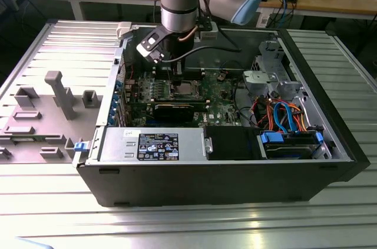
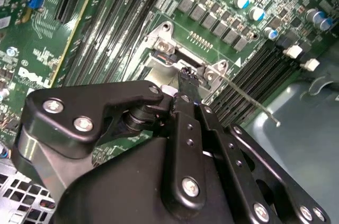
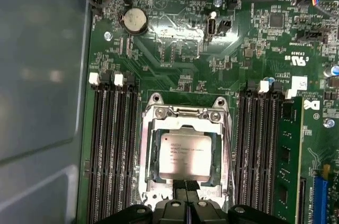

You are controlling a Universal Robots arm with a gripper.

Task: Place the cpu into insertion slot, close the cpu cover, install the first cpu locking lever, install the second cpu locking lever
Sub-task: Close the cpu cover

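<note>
Squarely seated, the small flat square cpu (image 3: 186, 155) with its dull silver-grey metal top lies inside the insertion slot (image 3: 183, 110), the small square socket with a silver metal rim. The cpu cover (image 3: 151, 155), a square silver metal frame plate with a large window, appears to lie down around the chip's edges, though I cannot tell whether it sits fully flat.

In the second wrist view a thin silver wire locking lever (image 2: 249, 99) juts out free from the socket's corner, so nothing seems to clamp the frame yet. That is the likely hazard. An unlatched cover could spring up or shift if pressure comes off-centre, and a tip sliding across the frame could scrape the chip's top or nudge it askew on its contacts.

The black gripper (image 3: 185, 188) has its two narrow fingertips drawn together with nothing visible between them. They stand at the middle of one side of the socket, just at the chip's edge. Whether they touch the cover or hover over it I cannot tell.

Long black memory slots (image 3: 114, 144) flank the socket on the green motherboard (image 3: 175, 60), which sits inside the open black computer case (image 1: 224, 184).
</note>
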